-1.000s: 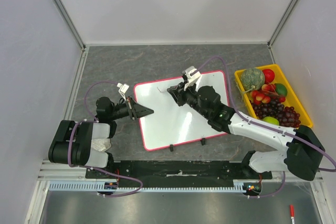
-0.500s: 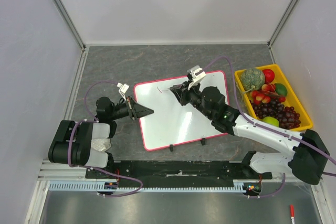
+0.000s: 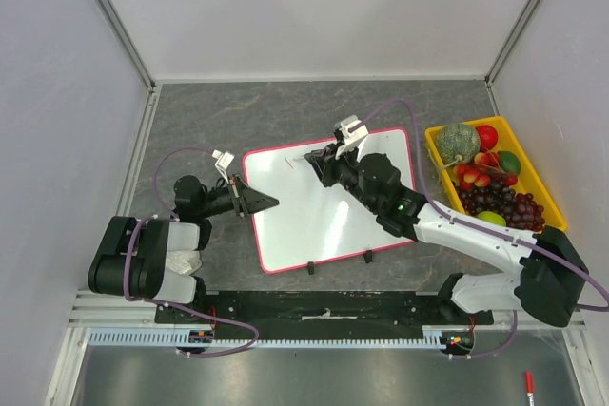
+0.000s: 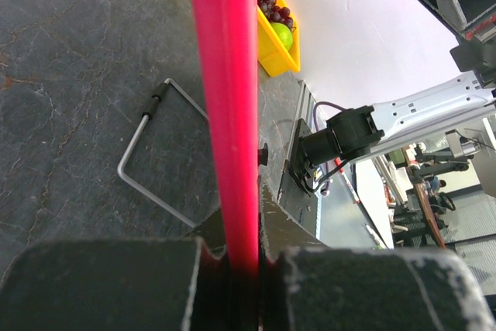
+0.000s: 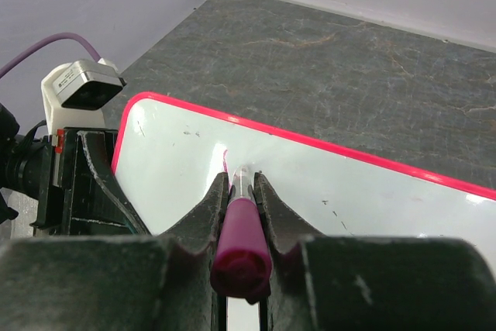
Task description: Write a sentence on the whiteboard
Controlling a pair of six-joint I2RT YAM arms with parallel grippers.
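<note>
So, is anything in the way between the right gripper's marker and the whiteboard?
Nothing visible. The marker tip is already at the whiteboard near its far left corner; the left gripper clamps the left rim, off to the side.

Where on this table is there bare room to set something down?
The dark grey stone tabletop is bare between the pink-rimmed whiteboard and the back wall. Crowded: yellow plastic fruit tray at right, left arm and right arm at the board.

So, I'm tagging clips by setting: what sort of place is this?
Probably a lab robot cell: left arm and right arm at a grey tabletop, plain white panels around, a whiteboard and yellow fruit bin.
</note>
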